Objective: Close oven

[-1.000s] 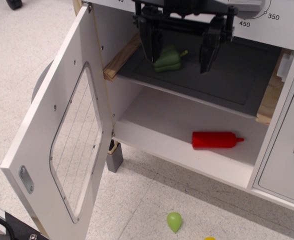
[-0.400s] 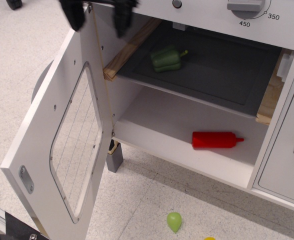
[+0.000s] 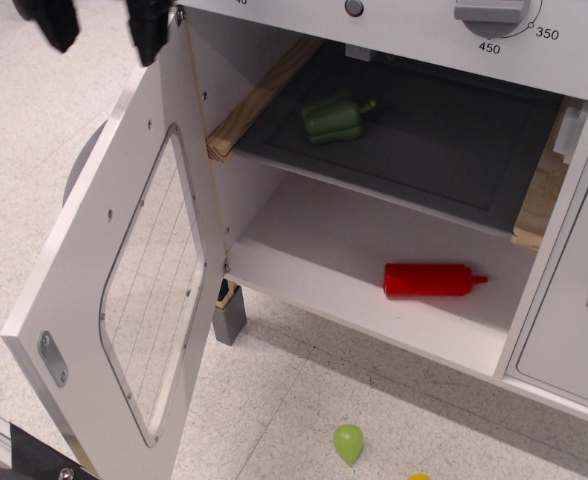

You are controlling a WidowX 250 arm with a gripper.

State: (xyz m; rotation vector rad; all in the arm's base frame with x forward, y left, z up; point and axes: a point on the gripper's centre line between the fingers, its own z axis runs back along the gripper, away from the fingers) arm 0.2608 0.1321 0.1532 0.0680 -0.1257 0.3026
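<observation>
observation.image, single view looking down at the front of the toy kitchen. Nearest the camera: a small green pear-shaped item (image 3: 348, 443) lies on the speckled floor (image 3: 304, 400), clear of everything. Next, the oven door (image 3: 124, 270) stands swung wide open to the left, hinged along its right edge at the cabinet; the wire-lined rounded window faces the camera and a metal catch plate sits near its upper outer corner. Behind it the oven (image 3: 394, 230) cavity is exposed: a red ketchup bottle (image 3: 432, 280) lies on its side on the white lower shelf, and a green pepper (image 3: 334, 117) rests on the dark grey tray (image 3: 444, 140) above. Dial panel (image 3: 494, 20) with 350/450 markings along the top edge. Farthest, top left: gripper (image 3: 99, 25), only two dark fingers in frame, spread well apart, holding nothing, positioned beyond the door's top edge on its outer side; whether it touches the door I cannot tell. Judged step: approach, getting behind the door before the push; closing not yet begun. Next move likely calls for contact on the door's outer face, then a sweep along the hinge arc toward the cavity until the catch seats. Nothing inside appears to protrude past the opening.
</observation>
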